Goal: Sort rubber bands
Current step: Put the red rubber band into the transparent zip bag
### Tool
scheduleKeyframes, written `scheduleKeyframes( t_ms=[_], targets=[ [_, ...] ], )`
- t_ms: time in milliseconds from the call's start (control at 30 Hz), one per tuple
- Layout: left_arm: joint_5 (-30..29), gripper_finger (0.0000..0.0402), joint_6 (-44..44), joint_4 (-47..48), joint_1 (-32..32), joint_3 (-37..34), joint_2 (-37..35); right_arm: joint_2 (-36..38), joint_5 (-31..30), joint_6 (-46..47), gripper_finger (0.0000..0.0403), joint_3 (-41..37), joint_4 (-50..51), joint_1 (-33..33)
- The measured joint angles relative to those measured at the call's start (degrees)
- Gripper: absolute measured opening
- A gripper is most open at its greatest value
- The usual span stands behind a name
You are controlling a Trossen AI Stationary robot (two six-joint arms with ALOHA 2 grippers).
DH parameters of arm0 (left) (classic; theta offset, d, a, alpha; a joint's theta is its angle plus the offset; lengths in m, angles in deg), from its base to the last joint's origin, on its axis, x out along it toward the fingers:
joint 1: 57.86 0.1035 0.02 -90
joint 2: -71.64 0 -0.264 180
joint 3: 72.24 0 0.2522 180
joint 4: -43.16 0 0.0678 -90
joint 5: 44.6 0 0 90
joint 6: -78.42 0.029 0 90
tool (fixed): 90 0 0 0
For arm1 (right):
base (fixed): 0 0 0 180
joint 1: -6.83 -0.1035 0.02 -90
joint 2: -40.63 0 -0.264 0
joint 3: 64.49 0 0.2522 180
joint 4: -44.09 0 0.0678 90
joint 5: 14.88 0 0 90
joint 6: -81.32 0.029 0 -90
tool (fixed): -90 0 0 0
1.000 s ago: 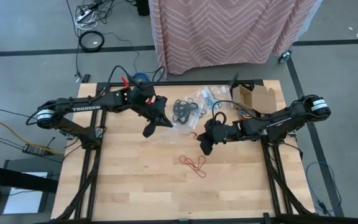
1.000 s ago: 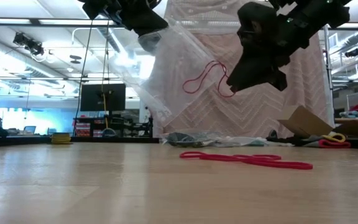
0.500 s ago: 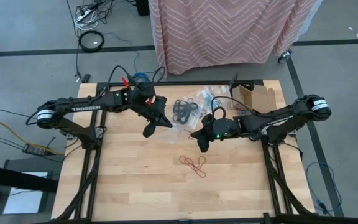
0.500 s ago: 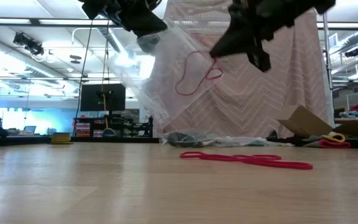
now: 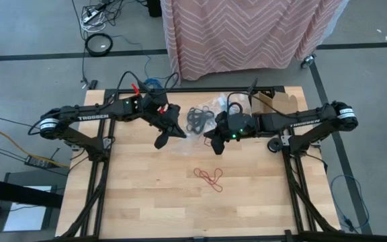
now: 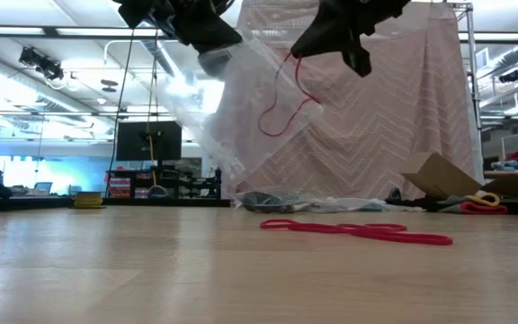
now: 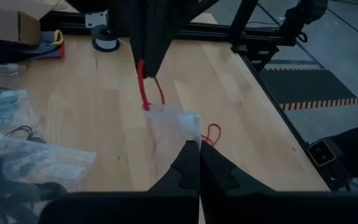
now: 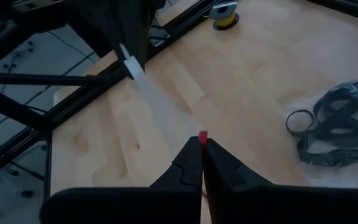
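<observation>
My left gripper (image 5: 160, 140) is shut on a clear plastic bag (image 6: 241, 117) held well above the table. My right gripper (image 5: 214, 144) is shut on one red rubber band (image 6: 281, 97), which dangles against the bag in the low view; I cannot tell whether it is inside. More red rubber bands (image 5: 209, 177) lie loose on the wood toward the near edge. Black rubber bands (image 5: 200, 119) lie in a clear bag at the far middle. My left gripper pinches an edge of the clear bag (image 7: 187, 138) between its two fingers, slanting down from the table's left. The bag hangs below the fingers, clear of the table. My right gripper pinches the red band's top end (image 8: 203, 135) between its fingertips, slanting down from the table's right. The band hangs slack below them (image 6: 275, 112), lifted clear of the table.
A cardboard box (image 5: 278, 104) stands at the far right. More clear bags with bands (image 5: 224, 102) lie beside it. A yellow roll (image 8: 224, 11) sits near the table's edge. Bare wood lies along the near half around the loose red bands.
My right gripper has risen and gone toward the far edge and my left gripper. The red band has come up with it and now hangs higher against the bag. My left gripper and the bag have kept still.
</observation>
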Motion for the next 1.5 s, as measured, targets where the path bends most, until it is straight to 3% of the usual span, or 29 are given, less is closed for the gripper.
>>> scheduleKeyframes(
  t_ms=[233, 600, 967, 1267, 1500],
  targets=[
    [0.9, 0.0001, -0.4, -1.5, 0.0, 0.0, 0.0, 0.0, 7.3, -1.8, 0.0000, 0.0, -0.8, 2.3],
    [1.4, 0.0001, -1.7, -5.1, 0.0, -0.1, 0.0, -1.4, 11.6, -2.6, 0.0000, 0.0, -3.0, 3.8],
    [2.4, 0.0001, -2.9, -7.6, -0.8, -0.1, 0.0, -7.4, 17.7, -1.9, 0.0002, 0.0, -13.5, 3.8],
    [2.4, 0.0001, -1.6, -4.0, -0.8, -0.1, 0.0, -4.6, 21.5, -1.9, 0.0067, 0.1, -16.3, 3.8],
    [2.5, 0.0001, -2.7, -6.6, -0.8, 0.0, 0.0, -7.3, 23.3, -0.6, 0.0099, 0.0, -16.7, 2.8]
  ],
)
